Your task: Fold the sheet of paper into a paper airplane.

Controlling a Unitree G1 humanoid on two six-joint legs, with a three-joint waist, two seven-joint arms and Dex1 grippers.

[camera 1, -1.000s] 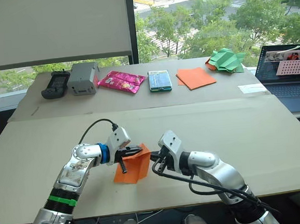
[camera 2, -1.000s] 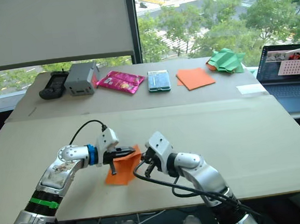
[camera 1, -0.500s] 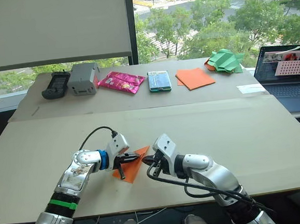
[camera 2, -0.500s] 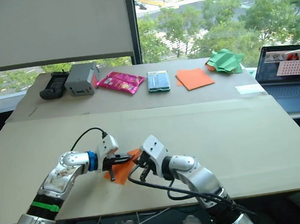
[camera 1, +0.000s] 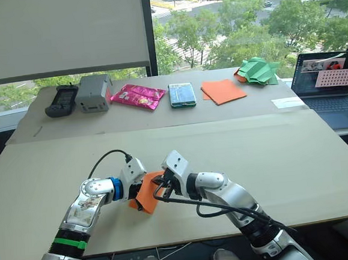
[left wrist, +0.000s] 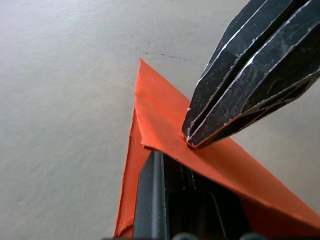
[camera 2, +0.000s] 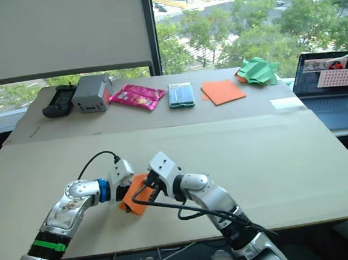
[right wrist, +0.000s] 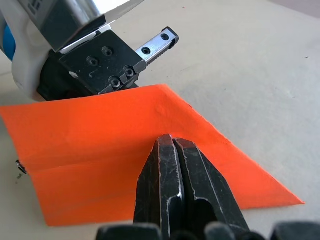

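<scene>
The sheet of paper point(camera 1: 146, 193) is bright orange and folded, and it stands tilted on the near part of the brown table point(camera 1: 273, 158). My left gripper point(camera 1: 140, 188) reaches it from the left and is tucked under its top flap. One black finger point(left wrist: 150, 195) pokes out under the top flap, and the rest is covered by paper. My right gripper point(right wrist: 172, 144) comes from the right, shut, with its tips pressed on the paper at a crease. It also appears at the flap's edge in the left wrist view point(left wrist: 190, 141). Both grippers meet at the sheet.
Along the far side lie a black device point(camera 1: 60, 101), a grey box point(camera 1: 92, 92), a pink packet point(camera 1: 138, 96), a teal box point(camera 1: 182, 94), flat orange sheets point(camera 1: 222, 91) and a green paper shape point(camera 1: 257, 70). A laptop point(camera 1: 330, 87) stands at the right edge.
The paper, held up a second ago, has come down onto the table and shifted slightly left. My right gripper has closed in from the right and now presses on it.
</scene>
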